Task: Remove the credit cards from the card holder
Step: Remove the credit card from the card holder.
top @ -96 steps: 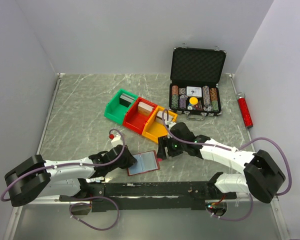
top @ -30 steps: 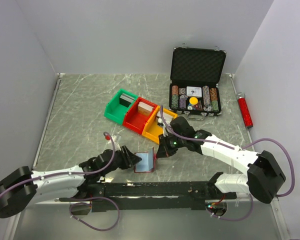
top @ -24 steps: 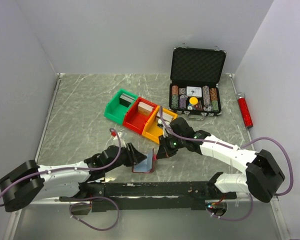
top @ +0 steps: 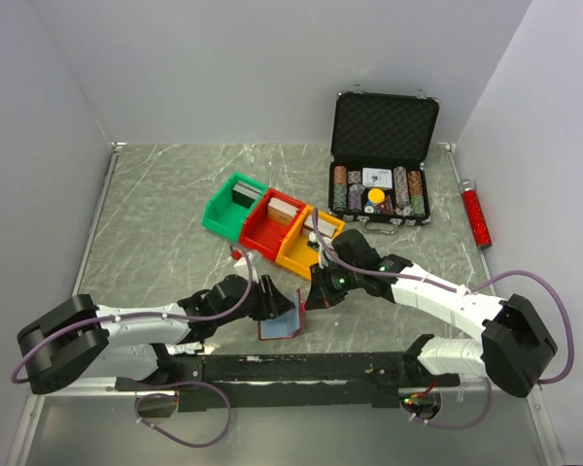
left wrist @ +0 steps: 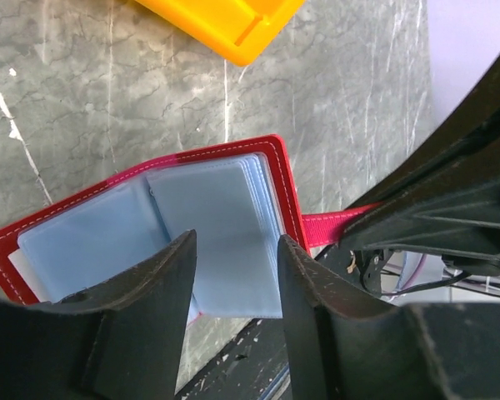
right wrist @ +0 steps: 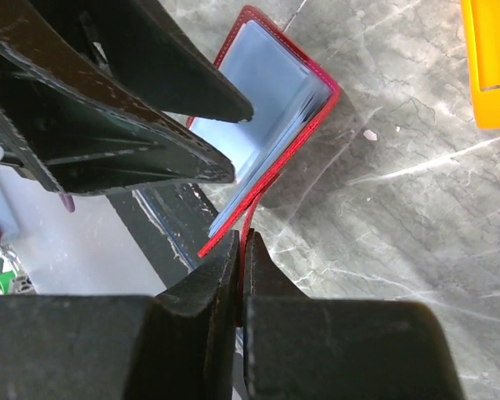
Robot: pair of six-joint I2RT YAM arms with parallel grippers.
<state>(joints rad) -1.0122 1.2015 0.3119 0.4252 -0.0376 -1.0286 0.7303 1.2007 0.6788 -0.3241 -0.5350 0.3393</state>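
Currently the card holder point(top: 284, 318) sits at the near middle of the table, just on the far side of the black base rail point(top: 291, 367) and near of the yellow bin point(top: 306, 248). It is propped open, one cover raised.

- Right gripper point(right wrist: 240, 242): jaws pressed together on the red strap tab point(left wrist: 329, 227), nothing else in them.
- Left gripper point(left wrist: 236, 250): jaws partway apart, empty, straddling the pale blue plastic sleeves point(left wrist: 225, 208) from above. Whether either tip touches them I cannot tell.

Likely risks:
- The left jaws may take the whole fanned stack, or a red cover with it, since the leaves lie tight together.
- A pull could then drag the wallet along and tear the thin strap out of the right pinch.
- If that happens, the covers may flop shut.
- A glossy card might slip free and drop onto the rail.
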